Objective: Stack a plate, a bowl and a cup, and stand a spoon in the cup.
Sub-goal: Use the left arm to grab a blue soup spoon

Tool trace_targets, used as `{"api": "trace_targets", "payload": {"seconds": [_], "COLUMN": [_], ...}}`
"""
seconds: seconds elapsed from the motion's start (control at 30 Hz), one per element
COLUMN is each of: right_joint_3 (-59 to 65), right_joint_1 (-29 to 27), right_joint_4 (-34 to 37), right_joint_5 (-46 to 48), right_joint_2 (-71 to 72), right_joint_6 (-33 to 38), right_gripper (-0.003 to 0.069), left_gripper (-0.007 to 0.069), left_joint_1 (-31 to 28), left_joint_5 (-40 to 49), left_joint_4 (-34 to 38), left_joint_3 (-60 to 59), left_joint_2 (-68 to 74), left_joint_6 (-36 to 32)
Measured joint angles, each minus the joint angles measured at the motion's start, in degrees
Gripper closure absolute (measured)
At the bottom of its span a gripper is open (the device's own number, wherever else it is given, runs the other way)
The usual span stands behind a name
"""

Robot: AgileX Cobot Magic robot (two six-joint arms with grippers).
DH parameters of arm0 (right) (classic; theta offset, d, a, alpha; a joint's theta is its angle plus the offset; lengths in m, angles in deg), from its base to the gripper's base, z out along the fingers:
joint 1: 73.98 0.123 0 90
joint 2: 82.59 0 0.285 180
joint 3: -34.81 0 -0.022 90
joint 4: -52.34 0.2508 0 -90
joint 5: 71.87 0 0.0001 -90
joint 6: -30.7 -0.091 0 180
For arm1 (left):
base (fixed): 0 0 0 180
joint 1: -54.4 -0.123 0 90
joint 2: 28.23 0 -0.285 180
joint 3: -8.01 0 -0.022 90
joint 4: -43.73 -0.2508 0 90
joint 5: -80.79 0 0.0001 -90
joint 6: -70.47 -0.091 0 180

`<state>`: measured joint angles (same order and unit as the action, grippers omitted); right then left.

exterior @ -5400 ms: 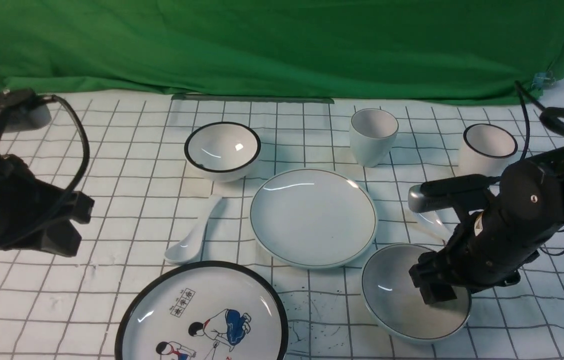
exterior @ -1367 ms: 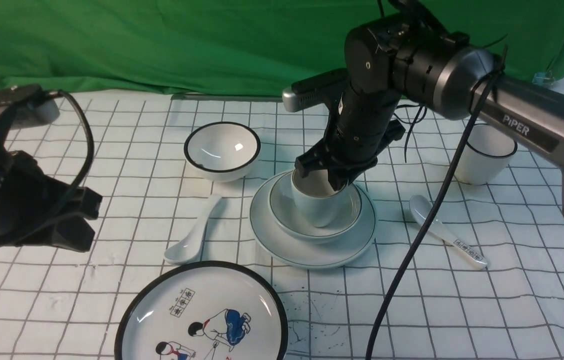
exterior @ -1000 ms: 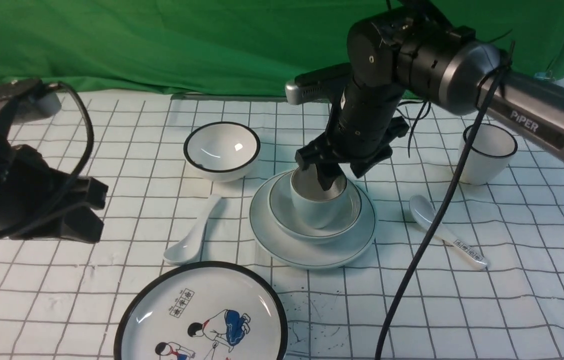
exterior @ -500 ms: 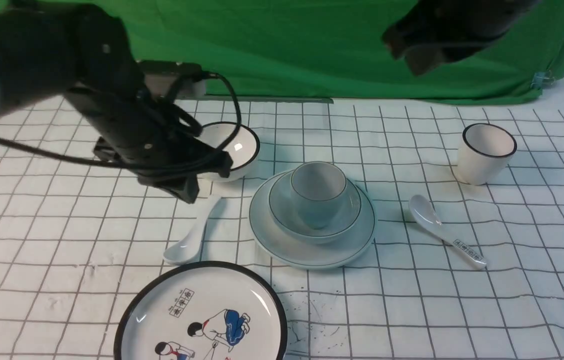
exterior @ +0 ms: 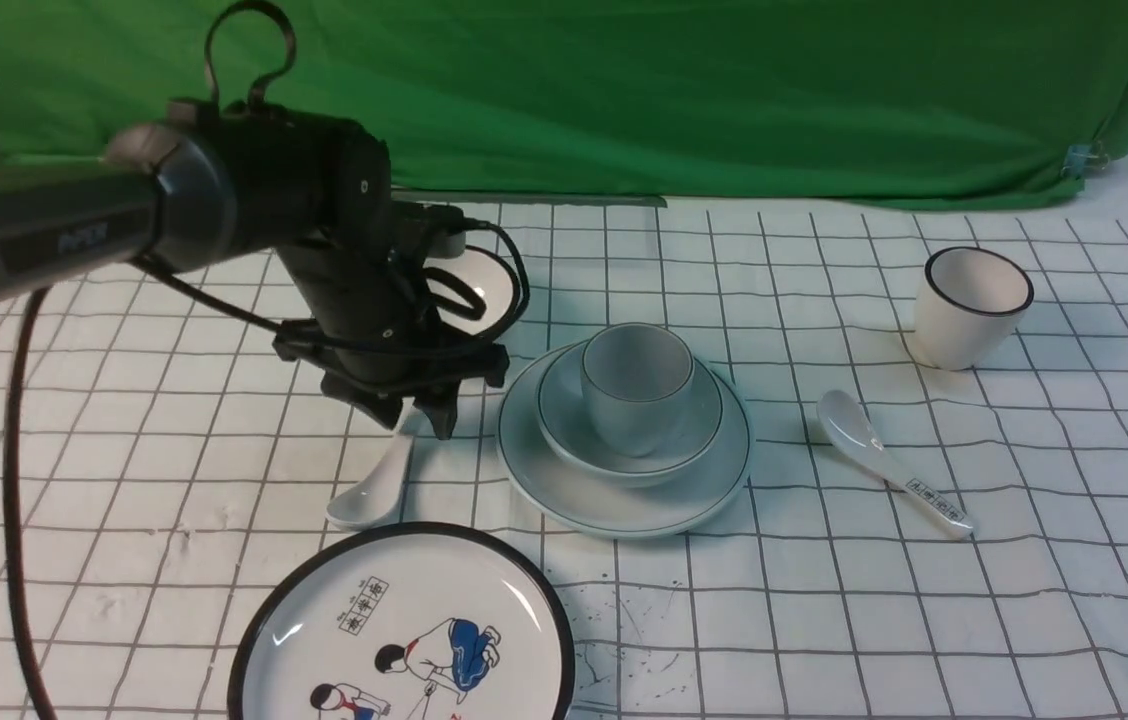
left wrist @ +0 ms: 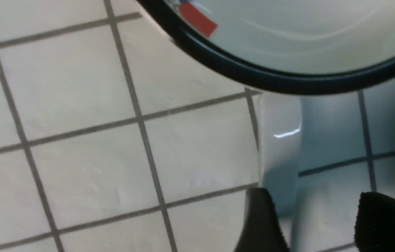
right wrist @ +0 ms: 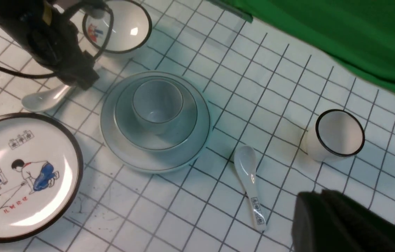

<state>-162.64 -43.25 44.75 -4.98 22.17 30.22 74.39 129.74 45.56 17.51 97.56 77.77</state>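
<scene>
Covering spoon handle, left gripper spread

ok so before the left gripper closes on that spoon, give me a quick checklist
1. Cup upright in the bowl on the plate: ok.
2. Left gripper open: ok.
3. Spoon handle between its fingers, per the left wrist view: ok.
4. It is the plain spoon, not the printed spoon lying right of the stack: ok.
5. Fingers low enough to grip the handle: cannot tell.
6. Right gripper well away from the stack: ok.
</scene>
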Motion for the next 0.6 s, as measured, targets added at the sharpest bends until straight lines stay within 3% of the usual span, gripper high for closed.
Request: {"api": "trace_targets", "payload": {"seconds": [0.1,0.23,0.33,0.4,0.43,0.5,0.6], "right_joint_3": [0.1,0.1,0.1,0.1,0.1,0.1,0.1], "right_joint_1": [0.0,0.0,0.0,0.0,0.0,0.0,0.0], "right_joint_4": [-0.1,-0.1,-0.1,-0.1,-0.1,0.0,-0.1], "right_joint_5": [0.0,0.0,0.0,0.0,0.0,0.0,0.0], "right_joint_2": [1.5,2.7,2.9,2.9,2.9,2.9,3.1], "right_joint_6": [-0.4,-1.5,-1.7,-1.8,-1.8,-1.8,-1.8], "right_gripper": [0.0601,0.0592,0.0587,0.0582,0.0582,0.0580,0.0573], "left_gripper": [0.0193,0.0203,0.0263,0.0384,0.0480,0.0519,0.0514], "left_joint_1": [0.0,0.0,0.0,-0.1,-0.3,-0.3,-0.4], "left_joint_5": [-1.2,-2.1,-2.0,-1.8,-1.6,-1.6,-1.0], "left_joint_4": [-1.4,-1.8,-1.8,-1.8,-1.2,-0.7,0.1], "left_joint_3": [0.2,0.4,0.5,0.7,0.8,0.8,0.8], "left_joint_2": [1.3,2.9,3.3,3.4,3.4,3.4,2.8], "left_joint_6": [1.1,1.7,1.7,1.8,1.8,1.5,1.3]}}
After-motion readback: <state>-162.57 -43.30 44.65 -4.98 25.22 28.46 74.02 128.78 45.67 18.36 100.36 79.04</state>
